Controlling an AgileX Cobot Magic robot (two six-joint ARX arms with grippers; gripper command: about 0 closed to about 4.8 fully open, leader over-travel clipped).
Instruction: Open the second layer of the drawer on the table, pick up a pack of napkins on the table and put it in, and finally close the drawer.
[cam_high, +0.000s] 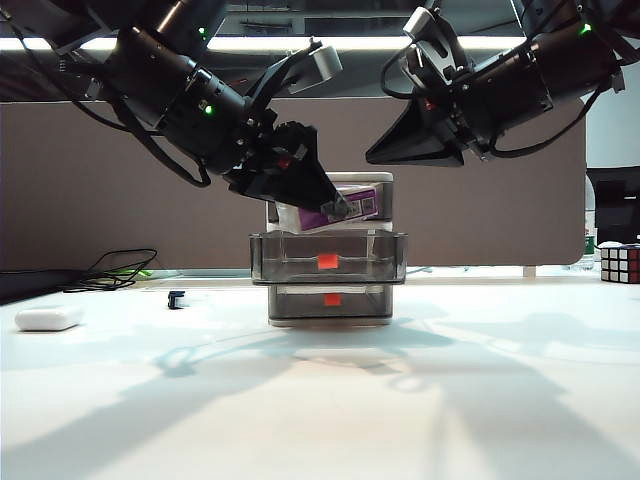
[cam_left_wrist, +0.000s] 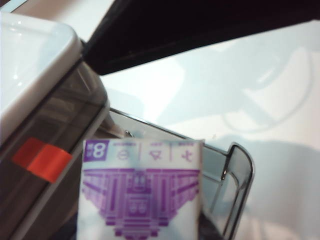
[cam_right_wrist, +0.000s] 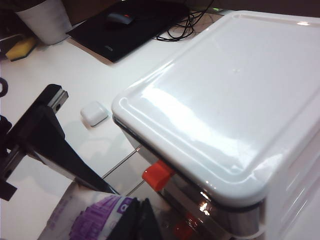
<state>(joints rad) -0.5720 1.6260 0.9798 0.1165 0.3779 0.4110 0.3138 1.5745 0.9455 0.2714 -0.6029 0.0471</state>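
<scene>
The drawer stands mid-table, its white lid filling the right wrist view. The second layer of the drawer is pulled out, its smoky wall and red tab showing. My left gripper is shut on the purple and white pack of napkins, holding it tilted just above the open second layer; the pack hides the fingers in the left wrist view. My right gripper hangs high to the right of the unit, fingers together, holding nothing.
A small white oblong object lies at the left of the table, with a small dark item nearer the unit. A Rubik's cube sits far right. Cables and a brown partition run along the back.
</scene>
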